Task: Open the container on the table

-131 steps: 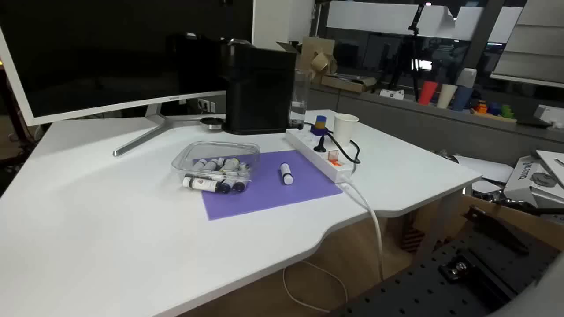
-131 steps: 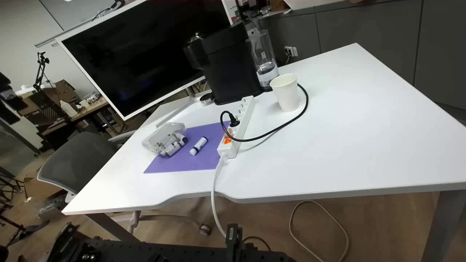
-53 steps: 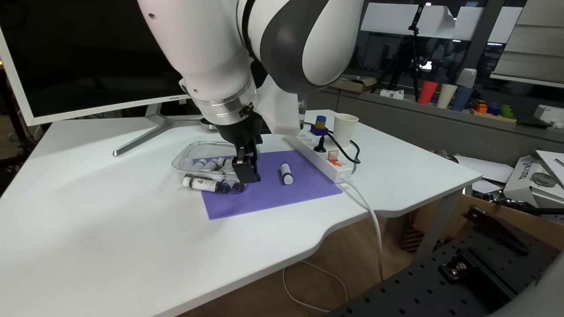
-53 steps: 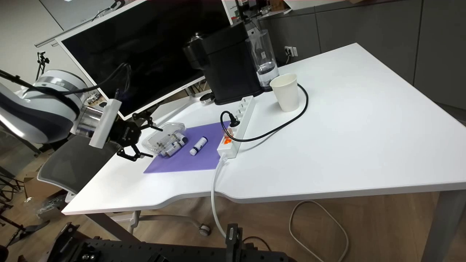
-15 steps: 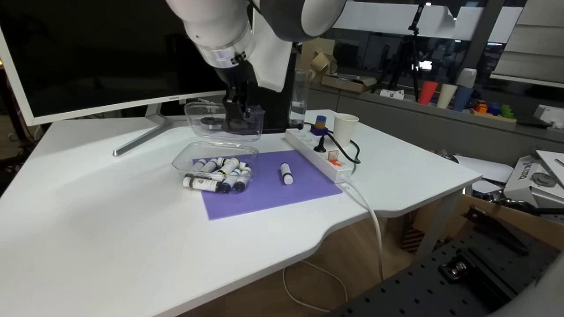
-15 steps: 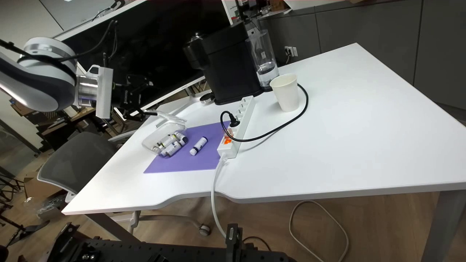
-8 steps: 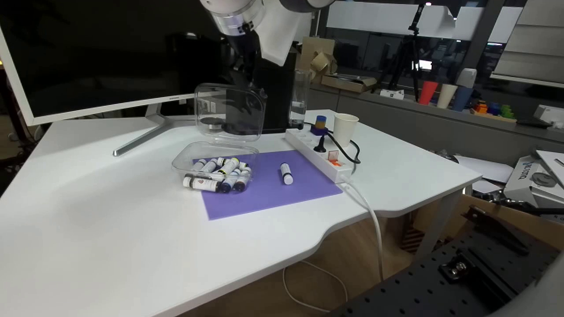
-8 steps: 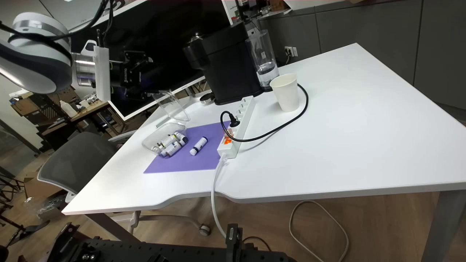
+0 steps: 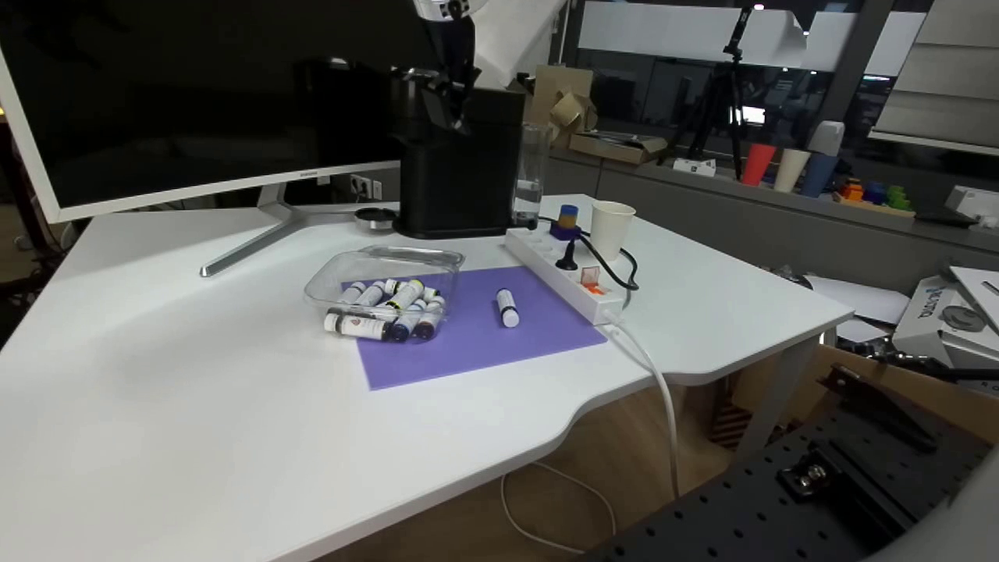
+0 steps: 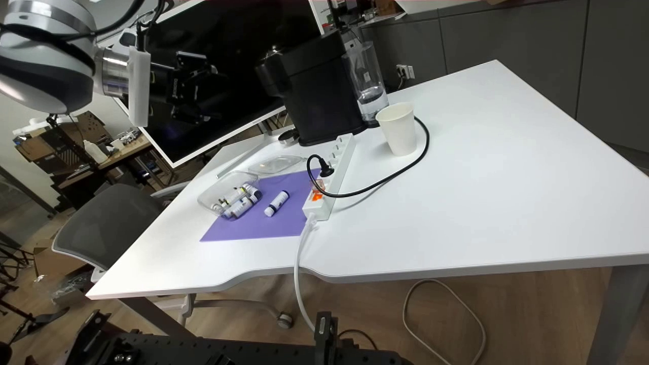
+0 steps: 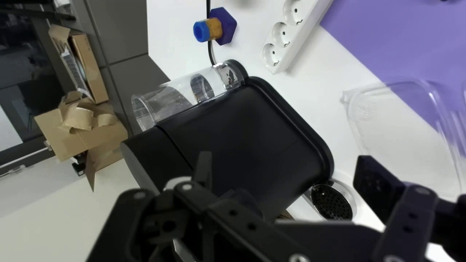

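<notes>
Pretty much done, I'd say: my shallow clear plastic container (image 9: pixel 328 291) sits open, left of centre in both exterior views, on the white tabletop (image 9: pixel 195 406) and partly over a flat purple sheet (image 9: pixel 460 351). The white-and-dark cylinders (image 9: pixel 406 295) inside lie uncovered, and the clear plastic lid (image 10: pixel 276 165) lies just up and right of it in an exterior view; can't tell if a hinge joins them. My hand (image 11: pixel 285 173) is spread wide, nothing between its fingers, well above the tabletop. Only backing off seems left to me. Gripes: it nearly vanishes against the big dark monitor (image 10: pixel 236 45), and the wrist view cuts the clear plastic off at right, so I can't split lid from container.
</notes>
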Available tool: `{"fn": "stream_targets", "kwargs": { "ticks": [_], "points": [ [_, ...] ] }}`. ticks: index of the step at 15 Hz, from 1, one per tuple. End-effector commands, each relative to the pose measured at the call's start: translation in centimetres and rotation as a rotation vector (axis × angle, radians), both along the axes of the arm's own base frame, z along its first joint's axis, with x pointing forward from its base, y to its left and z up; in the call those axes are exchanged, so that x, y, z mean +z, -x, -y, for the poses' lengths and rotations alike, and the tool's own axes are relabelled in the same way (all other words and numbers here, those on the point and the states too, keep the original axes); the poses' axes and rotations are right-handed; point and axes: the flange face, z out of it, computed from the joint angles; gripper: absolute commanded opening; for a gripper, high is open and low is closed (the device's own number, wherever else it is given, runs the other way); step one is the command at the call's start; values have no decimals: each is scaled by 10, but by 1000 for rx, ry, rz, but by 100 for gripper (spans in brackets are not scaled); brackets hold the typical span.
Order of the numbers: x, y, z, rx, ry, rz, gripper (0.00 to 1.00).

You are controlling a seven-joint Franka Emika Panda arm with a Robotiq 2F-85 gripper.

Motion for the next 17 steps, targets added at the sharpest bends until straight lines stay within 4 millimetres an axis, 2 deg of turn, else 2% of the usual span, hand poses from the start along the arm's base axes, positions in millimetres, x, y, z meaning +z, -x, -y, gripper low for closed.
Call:
{"fn": "stream_targets", "kwargs": {
  "ticks": [1, 9, 14, 17],
  "points": [
    [21, 17, 8, -27, -120, -54, 100],
    [52, 52, 18, -80, -393, -251, 100],
    [82, 71, 14, -62, -431, -263, 100],
    [89, 80, 12, -77, -429, -277, 100]
  ]
}}
